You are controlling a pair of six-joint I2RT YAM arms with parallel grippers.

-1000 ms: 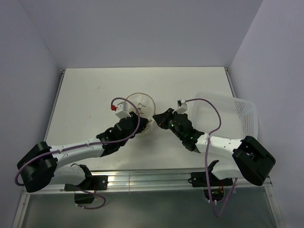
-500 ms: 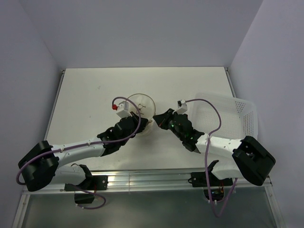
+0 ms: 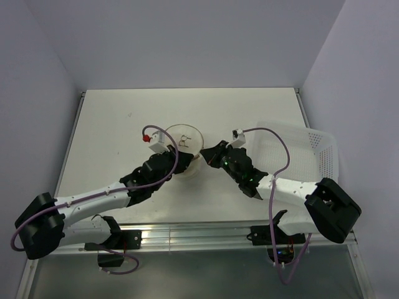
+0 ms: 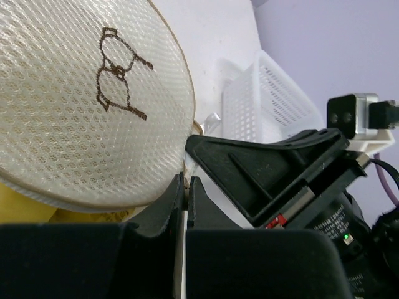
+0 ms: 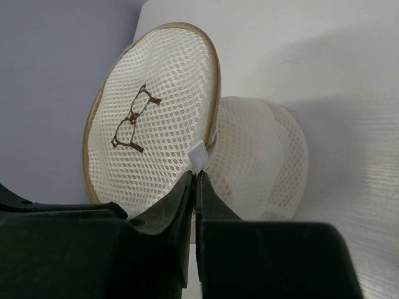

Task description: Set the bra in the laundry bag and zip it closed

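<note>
The laundry bag is a round cream mesh pouch with a brown-trimmed lid and a brown stitched bra emblem, lying mid-table. In the left wrist view its lid stands lifted, and mustard-yellow bra fabric shows under it. My left gripper is shut, pinching the bag's rim on the near side. My right gripper is shut on the bag's rim just below a small white tab. In the top view the left gripper and the right gripper flank the bag.
A white plastic mesh basket stands at the table's right edge, behind the right arm; it also shows in the left wrist view. Purple walls close in the table at the back and sides.
My left arm has shifted a little left and up, pulling its side of the bag with it. The right gripper has stayed in place on the rim.
</note>
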